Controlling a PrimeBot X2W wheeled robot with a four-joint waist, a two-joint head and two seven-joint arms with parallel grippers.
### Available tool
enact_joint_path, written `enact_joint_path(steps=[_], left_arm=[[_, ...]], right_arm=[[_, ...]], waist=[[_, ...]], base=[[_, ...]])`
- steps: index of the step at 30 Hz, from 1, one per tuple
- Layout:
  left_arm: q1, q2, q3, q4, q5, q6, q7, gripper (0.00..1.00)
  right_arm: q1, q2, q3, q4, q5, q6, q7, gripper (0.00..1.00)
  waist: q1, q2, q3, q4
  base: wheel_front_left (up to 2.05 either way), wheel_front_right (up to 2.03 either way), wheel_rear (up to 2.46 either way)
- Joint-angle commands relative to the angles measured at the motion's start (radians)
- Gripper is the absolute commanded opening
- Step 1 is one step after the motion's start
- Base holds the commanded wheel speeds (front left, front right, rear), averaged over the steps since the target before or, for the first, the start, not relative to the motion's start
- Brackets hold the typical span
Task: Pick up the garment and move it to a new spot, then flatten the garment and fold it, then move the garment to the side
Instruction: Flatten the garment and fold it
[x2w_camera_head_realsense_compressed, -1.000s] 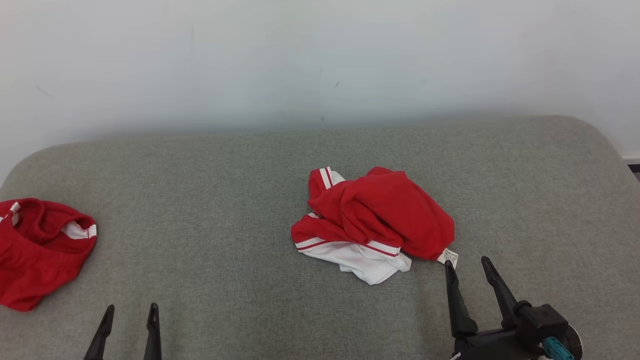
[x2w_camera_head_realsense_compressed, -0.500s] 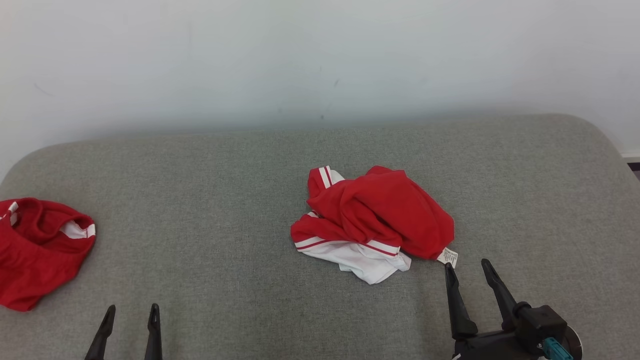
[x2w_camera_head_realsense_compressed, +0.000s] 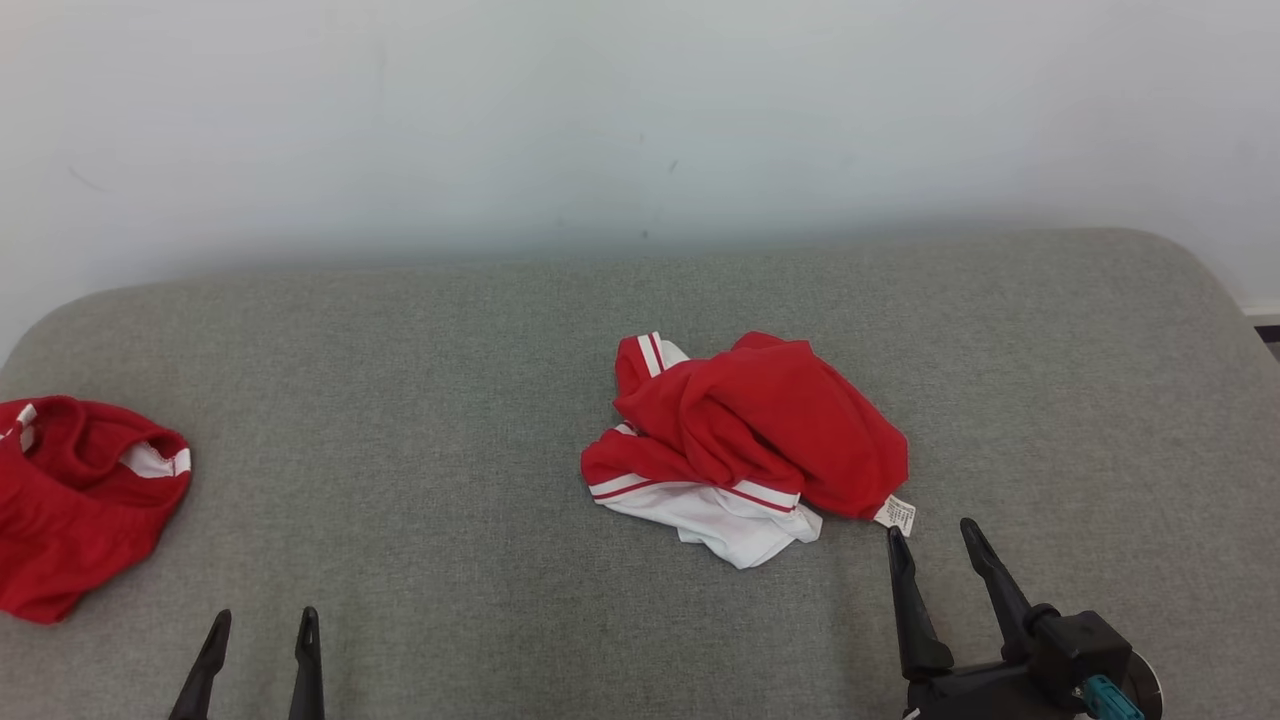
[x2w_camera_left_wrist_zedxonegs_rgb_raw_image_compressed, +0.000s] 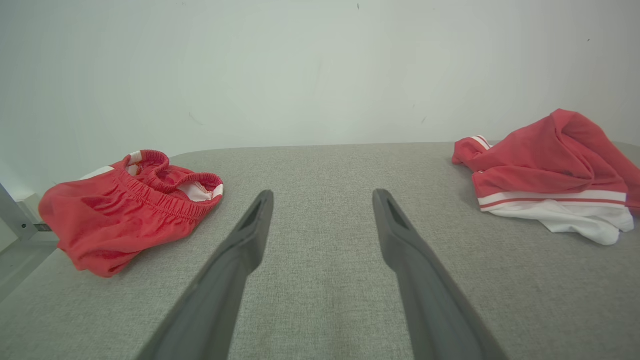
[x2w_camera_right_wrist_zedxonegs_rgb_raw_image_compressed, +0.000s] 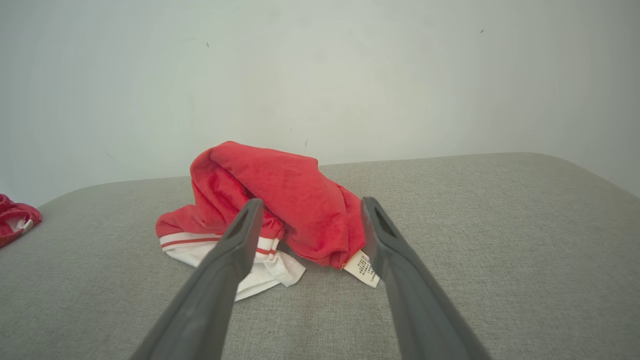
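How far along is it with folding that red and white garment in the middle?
Barely started, it seems. Done: nothing; the red and white garment lies crumpled on the grey surface. In hand: the right gripper, open, points at it close by its white label, gripping nothing; the left gripper is open and empty. Left: picking up, moving, flattening, folding, setting aside. Bunched red shorts lie at the left.

- right gripper (x2w_camera_head_realsense_compressed: 930, 528): two long black fingers (x2w_camera_head_realsense_compressed: 912, 610) tapering to narrow tips, mounted on a boxy black wrist block (x2w_camera_head_realsense_compressed: 1075, 640)
- teal connector (x2w_camera_head_realsense_compressed: 1108, 696) just beside the wrist block, with a pale round disc (x2w_camera_head_realsense_compressed: 1155, 685) behind it
- left gripper (x2w_camera_head_realsense_compressed: 265, 614): the same dark tapered fingers, with a slotted recess (x2w_camera_left_wrist_zedxonegs_rgb_raw_image_compressed: 395, 217) near each tip
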Motion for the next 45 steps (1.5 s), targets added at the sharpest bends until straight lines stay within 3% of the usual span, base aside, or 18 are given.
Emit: enact_joint_path(steps=[1,12,30,45], left_arm=[[0.001,0.000,0.003,-0.001,-0.003,0.001,-0.003,1.00],[-0.049,-0.003,0.015,0.029,-0.028,0.001,-0.004,1.00],[-0.358,0.099,-0.204,0.252,-0.120,0.001,-0.003,1.00],[-0.506,0.151,-0.396,0.441,-0.222,0.001,-0.003,1.00]], right_arm=[[0.003,0.002,0.003,0.001,0.000,-0.002,-0.001,1.00],[-0.017,0.003,0.023,0.006,0.005,-0.002,-0.001,1.00],[-0.074,0.003,0.027,-0.015,0.047,-0.002,-0.001,1.00],[-0.108,0.003,0.040,-0.026,0.095,-0.002,-0.001,1.00]], waist=[[0.0000,0.0000,-0.001,-0.002],[0.0000,0.0000,0.014,-0.059],[0.0000,0.0000,0.175,-0.243],[0.0000,0.0000,0.264,-0.317]], base=[[0.00,0.00,0.00],[0.00,0.00,0.00],[0.00,0.00,0.00],[0.00,0.00,0.00]])
